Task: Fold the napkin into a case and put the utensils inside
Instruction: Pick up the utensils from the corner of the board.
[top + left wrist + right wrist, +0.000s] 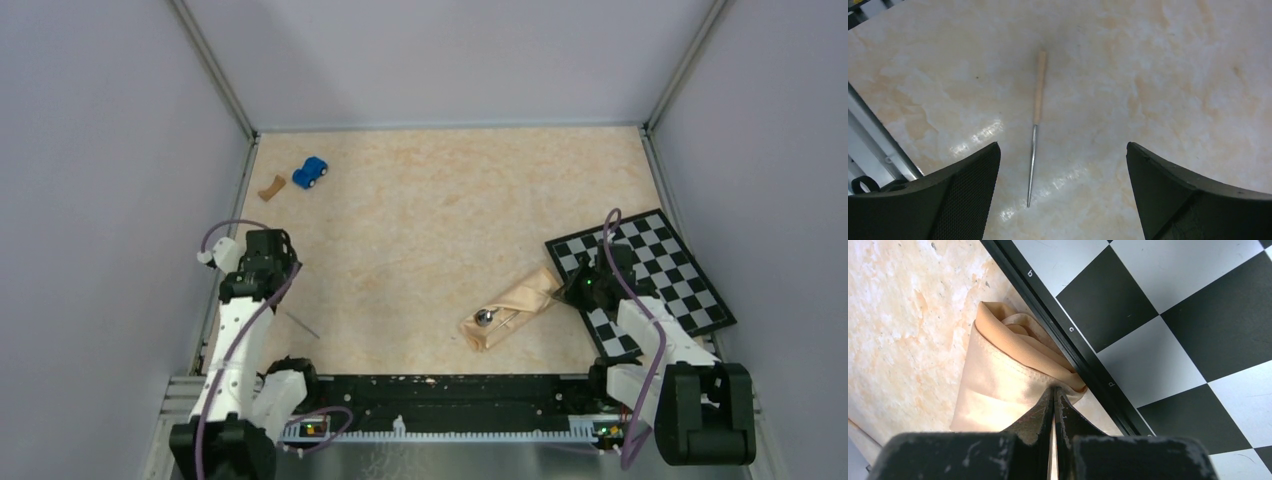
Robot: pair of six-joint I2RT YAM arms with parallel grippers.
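Checking progress: the fold looks done. The soft tan-orange cloth napkin (515,305) lies as a narrow oblong pouch on the mottled beige table (430,200), right of centre and towards the near edge. Its far end touches the border of the flat black-and-white checkerboard (660,270).

A shiny rounded silver utensil head (485,318) shows at the pouch's near-left mouth, so I judge at least one piece is in. How many more are inside I can't tell.

One piece is clearly out. A thin straight utensil with a pale tan handle and a grey metal shaft (1035,127) lies bare on the table at the left, well apart from the pouch. The left gripper (1062,149) hangs over it with its black fingers (963,190) spread wide on either side, holding nothing and not touching it.

The right gripper (1054,394) is at the pouch's checkerboard end with its fingers pressed together. The tips are on the cloth edge, but I can't tell if a layer is pinched between them.

My read is that we're on the last utensil: the left arm has to grasp it, carry it over and slide it into the open mouth. It lies flat and thin on a hard top, so the pickup may slip.

The small blue toy car (310,172) and brown curved scrap (270,186) sit at the far left, out of the way.
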